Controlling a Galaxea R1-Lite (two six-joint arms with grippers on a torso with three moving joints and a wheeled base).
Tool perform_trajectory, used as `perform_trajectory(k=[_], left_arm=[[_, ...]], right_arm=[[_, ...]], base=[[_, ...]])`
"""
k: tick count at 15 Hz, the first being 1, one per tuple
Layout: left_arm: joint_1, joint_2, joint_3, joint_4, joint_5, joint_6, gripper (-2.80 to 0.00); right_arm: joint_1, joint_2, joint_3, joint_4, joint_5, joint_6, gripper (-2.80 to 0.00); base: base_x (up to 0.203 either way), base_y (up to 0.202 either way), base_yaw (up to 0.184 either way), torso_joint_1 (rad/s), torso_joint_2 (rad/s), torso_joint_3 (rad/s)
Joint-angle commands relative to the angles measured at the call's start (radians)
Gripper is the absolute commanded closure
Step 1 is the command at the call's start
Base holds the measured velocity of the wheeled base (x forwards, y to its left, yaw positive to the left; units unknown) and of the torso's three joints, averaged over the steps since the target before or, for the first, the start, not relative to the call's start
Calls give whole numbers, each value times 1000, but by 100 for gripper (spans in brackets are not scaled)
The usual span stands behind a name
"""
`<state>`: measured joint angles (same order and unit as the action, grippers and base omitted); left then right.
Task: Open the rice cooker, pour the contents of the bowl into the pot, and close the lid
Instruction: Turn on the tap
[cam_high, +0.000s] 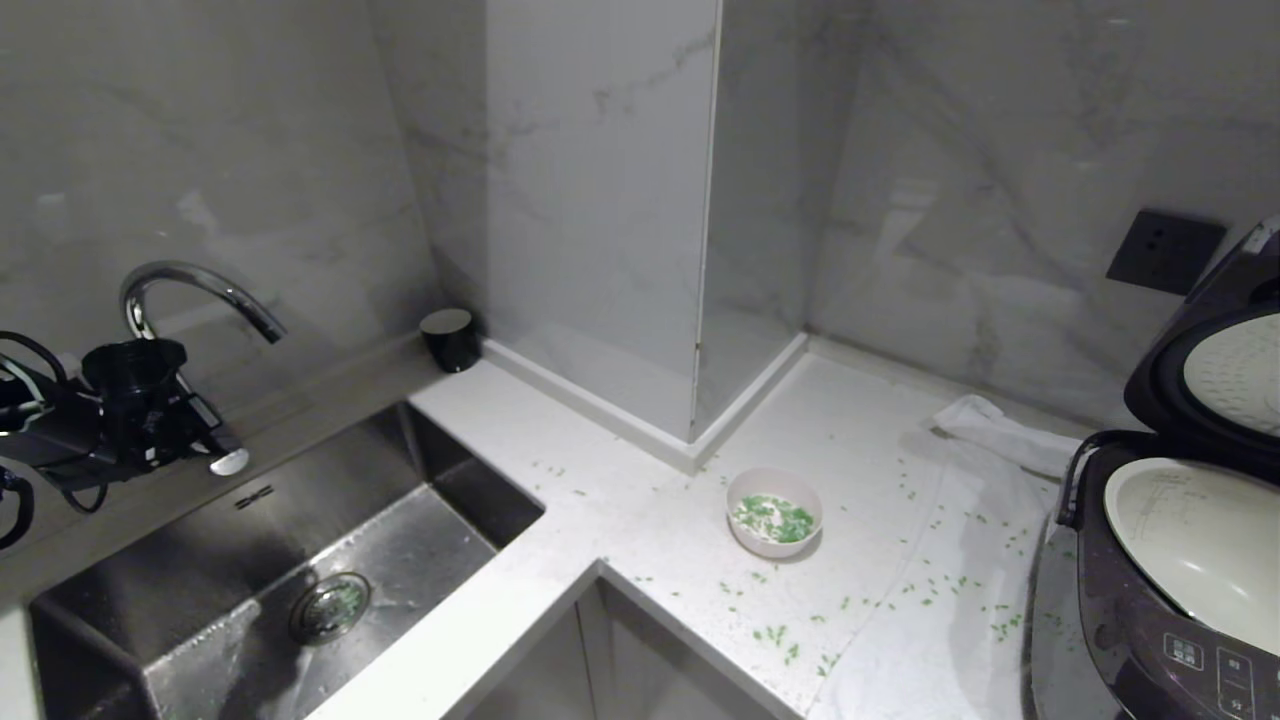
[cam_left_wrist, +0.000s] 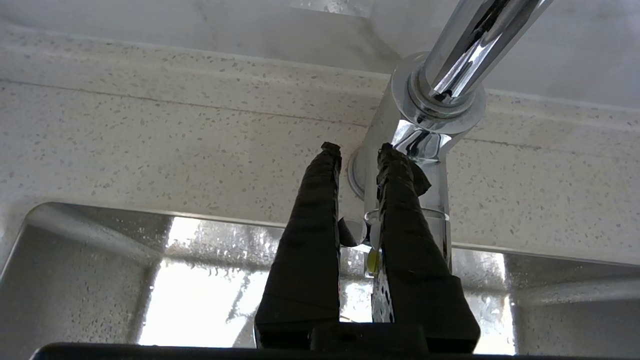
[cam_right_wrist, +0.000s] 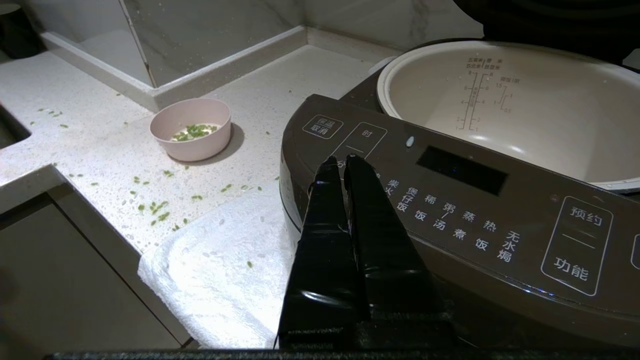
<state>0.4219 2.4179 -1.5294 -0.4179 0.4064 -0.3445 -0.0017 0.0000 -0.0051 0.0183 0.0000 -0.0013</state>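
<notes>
Behind the sink (cam_high: 300, 560) | left gripper (cam_left_wrist: 357, 150) pinching faucet lever (cam_left_wrist: 372, 260) | right gripper (cam_right_wrist: 340, 160) pressed together | lid (cam_high: 1215, 370) raised | bowl (cam_high: 773, 511) mid-counter

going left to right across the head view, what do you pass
left gripper at the tap → sink → black cup → bowl → white towel → rice cooker, lid up
</notes>
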Motion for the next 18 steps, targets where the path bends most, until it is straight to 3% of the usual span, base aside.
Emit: perform_trajectory(k=[1,18], left_arm=[[0,-3,2,-2,3,-2,0],[-3,-14,26,-1,8,2,0]], right_arm=[[0,0,-1,0,0,0,0],[0,0,1,0,0,0,0]], base=[[0,0,0,0,0,0],[0,0,0,0,0,0]])
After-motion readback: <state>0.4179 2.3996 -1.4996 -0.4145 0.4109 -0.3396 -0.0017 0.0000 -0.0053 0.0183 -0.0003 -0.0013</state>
